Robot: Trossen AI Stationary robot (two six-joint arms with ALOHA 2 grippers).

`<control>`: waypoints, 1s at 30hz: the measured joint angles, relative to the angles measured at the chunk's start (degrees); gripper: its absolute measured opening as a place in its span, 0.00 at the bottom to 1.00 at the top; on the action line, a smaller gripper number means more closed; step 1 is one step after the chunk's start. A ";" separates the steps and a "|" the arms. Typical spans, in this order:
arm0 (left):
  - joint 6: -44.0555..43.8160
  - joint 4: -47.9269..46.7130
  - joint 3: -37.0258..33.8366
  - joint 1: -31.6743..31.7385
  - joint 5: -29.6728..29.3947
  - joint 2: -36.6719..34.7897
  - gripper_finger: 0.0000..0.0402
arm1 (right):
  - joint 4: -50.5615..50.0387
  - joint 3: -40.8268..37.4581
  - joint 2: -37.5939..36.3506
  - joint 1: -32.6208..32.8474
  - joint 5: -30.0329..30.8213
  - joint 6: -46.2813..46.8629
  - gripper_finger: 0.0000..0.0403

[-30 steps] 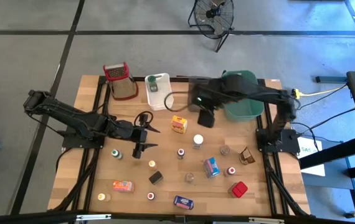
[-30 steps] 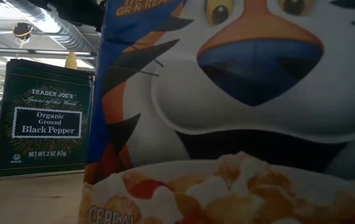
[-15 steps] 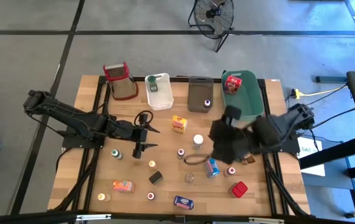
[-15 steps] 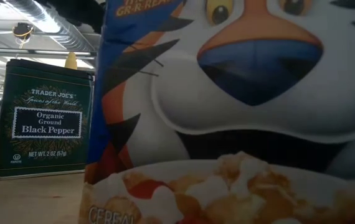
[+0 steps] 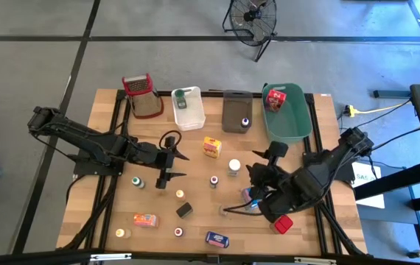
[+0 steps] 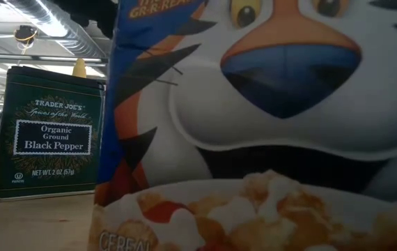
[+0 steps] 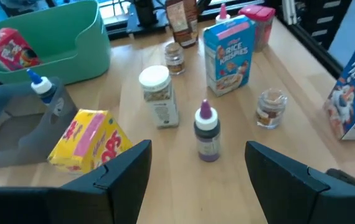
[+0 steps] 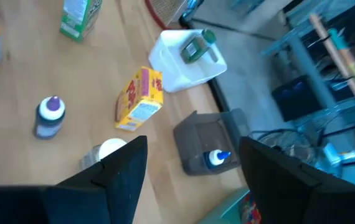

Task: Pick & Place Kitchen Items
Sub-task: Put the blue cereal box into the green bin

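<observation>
Right gripper (image 5: 258, 197) hung high over the blue cereal box (image 5: 250, 196), jaws parted and empty. The box stood upright on the tabletop (image 5: 195, 188), directly below. Left gripper (image 5: 173, 163) waited well apart, jaws released too.

Ahead of your left gripper (image 7: 197, 168), with its fingers apart, the purple-capped bottle (image 7: 207, 132) and the white-lidded jar (image 7: 158, 96) stand close together, with the yellow box (image 7: 89, 140) beside them. Bare table (image 5: 195, 234) lies near the front edge. Your right gripper (image 5: 248, 193) is well above the Rice Krispies box (image 7: 228, 55).
</observation>
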 joint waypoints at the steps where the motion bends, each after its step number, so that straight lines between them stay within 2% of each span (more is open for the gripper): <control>1: -0.02 0.56 0.02 0.00 0.46 0.00 0.63 | 0.61 -0.92 0.00 0.11 0.89 -0.03 0.63; 11: -1.50 4.69 0.02 -0.49 7.00 0.02 0.63 | 2.92 -3.48 0.00 0.16 3.67 -0.74 0.63; 17: 4.18 12.24 0.04 -4.57 12.81 2.87 0.63 | 3.88 -3.48 0.00 0.16 2.80 -1.06 0.63; 24: 4.47 21.00 0.04 -8.70 12.49 9.06 0.63 | 5.65 -3.50 0.00 0.16 3.29 -1.75 0.63; 30: 1.84 23.95 0.04 -10.64 10.17 13.02 0.63 | 10.05 -3.50 0.00 0.71 1.31 -2.75 0.63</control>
